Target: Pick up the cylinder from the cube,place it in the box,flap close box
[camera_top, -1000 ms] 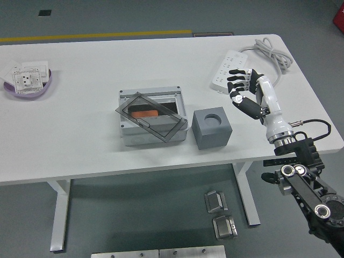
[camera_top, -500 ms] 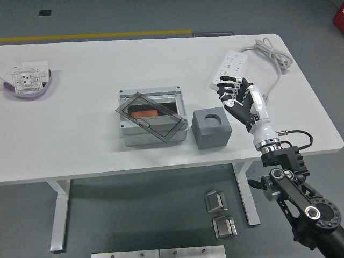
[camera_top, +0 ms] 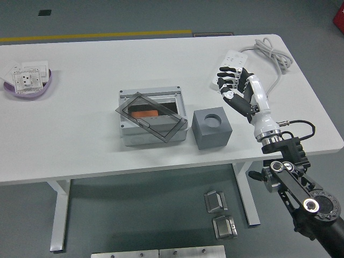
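Head view: grey plastic junction box (camera_top: 153, 131) sits mid-table, its smoky translucent hinged lid (camera_top: 150, 116) lying skewed across the opening, one corner overhanging the right wall, so not seated. Through the lid an orange cylinder (camera_top: 144, 113) shows inside the box, lying on its side; the placing step is judged done. Dark grey foam cube (camera_top: 212, 127) stands just right of the box, its round top socket empty, which fits the cylinder having left it. Remaining step, as judged: press the lid flat. Right hand (camera_top: 235, 87), black-fingered with white knuckle segments, is raised over the table right of the cube and near a white power strip (camera_top: 229, 68), touching neither as far as can be told. Fingers are loosely spread and slightly bent, pointing left toward the box, holding nothing; the palm is turned partly sideways, the white forearm slanting down to the black arm at the lower right. The hand is well apart from the lid, so a leftward reach would be needed. Left arm not visible. At the far left, a purple dish (camera_top: 29, 86) holds white socket plates, uninvolved.
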Tool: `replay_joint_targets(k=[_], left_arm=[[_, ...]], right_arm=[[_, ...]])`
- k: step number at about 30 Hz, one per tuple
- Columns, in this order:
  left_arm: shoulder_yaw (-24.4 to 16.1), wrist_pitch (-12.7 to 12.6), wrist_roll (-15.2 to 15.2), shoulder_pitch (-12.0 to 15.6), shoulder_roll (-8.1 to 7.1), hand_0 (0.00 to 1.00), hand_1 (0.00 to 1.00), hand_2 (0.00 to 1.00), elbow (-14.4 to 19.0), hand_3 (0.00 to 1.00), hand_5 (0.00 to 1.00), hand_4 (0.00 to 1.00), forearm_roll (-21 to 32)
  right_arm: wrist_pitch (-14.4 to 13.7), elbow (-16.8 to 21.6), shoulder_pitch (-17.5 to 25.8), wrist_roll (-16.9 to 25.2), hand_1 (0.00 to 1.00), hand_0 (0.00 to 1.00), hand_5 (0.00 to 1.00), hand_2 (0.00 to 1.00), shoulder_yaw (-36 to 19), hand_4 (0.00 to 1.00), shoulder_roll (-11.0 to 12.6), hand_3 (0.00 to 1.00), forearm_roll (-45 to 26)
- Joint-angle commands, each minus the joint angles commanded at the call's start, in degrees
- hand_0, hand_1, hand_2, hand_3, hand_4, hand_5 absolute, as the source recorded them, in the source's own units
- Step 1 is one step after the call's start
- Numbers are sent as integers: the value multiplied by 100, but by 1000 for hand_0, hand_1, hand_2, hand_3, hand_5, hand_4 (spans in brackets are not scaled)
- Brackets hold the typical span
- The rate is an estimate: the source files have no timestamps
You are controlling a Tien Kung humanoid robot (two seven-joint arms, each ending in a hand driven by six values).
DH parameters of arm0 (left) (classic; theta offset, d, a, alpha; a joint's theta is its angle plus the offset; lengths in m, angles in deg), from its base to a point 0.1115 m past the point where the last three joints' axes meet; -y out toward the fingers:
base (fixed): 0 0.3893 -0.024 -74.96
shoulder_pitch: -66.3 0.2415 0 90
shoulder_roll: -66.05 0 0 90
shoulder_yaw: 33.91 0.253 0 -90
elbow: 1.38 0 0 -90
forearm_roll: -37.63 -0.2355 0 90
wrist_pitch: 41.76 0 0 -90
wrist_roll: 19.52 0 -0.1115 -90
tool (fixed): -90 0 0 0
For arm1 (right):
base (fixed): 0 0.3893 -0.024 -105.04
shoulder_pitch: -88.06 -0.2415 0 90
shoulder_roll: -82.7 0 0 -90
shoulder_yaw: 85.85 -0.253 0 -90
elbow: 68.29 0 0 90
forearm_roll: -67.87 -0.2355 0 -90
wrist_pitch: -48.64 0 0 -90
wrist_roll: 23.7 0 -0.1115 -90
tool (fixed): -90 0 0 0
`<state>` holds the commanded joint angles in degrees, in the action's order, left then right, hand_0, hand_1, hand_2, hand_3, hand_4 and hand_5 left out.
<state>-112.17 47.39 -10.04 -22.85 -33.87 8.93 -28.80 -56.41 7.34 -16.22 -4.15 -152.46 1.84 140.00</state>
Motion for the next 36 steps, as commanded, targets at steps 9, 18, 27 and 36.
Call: replay_joint_targets(k=[9,18,27,36], left_arm=[[34,5,47,93,178,633,640,638,0,685,298,668,-22],[-18,-20,37,145,192,633,640,638,0,685,297,669,36],[-115,-50,65,144,260,633,640,639,0,685,298,669,-56],[-30,-82,-27,178,285,633,640,638,0,685,298,669,53]], right_arm=[[51,-3,131,-20,567,541,253,638,-172,582,141,643,11],[155,-39,211,-19,571,548,257,642,-315,584,187,646,3],[266,-66,308,-7,571,548,256,643,-529,586,226,649,22],[379,-94,326,-3,612,598,266,661,-572,598,248,657,49]])
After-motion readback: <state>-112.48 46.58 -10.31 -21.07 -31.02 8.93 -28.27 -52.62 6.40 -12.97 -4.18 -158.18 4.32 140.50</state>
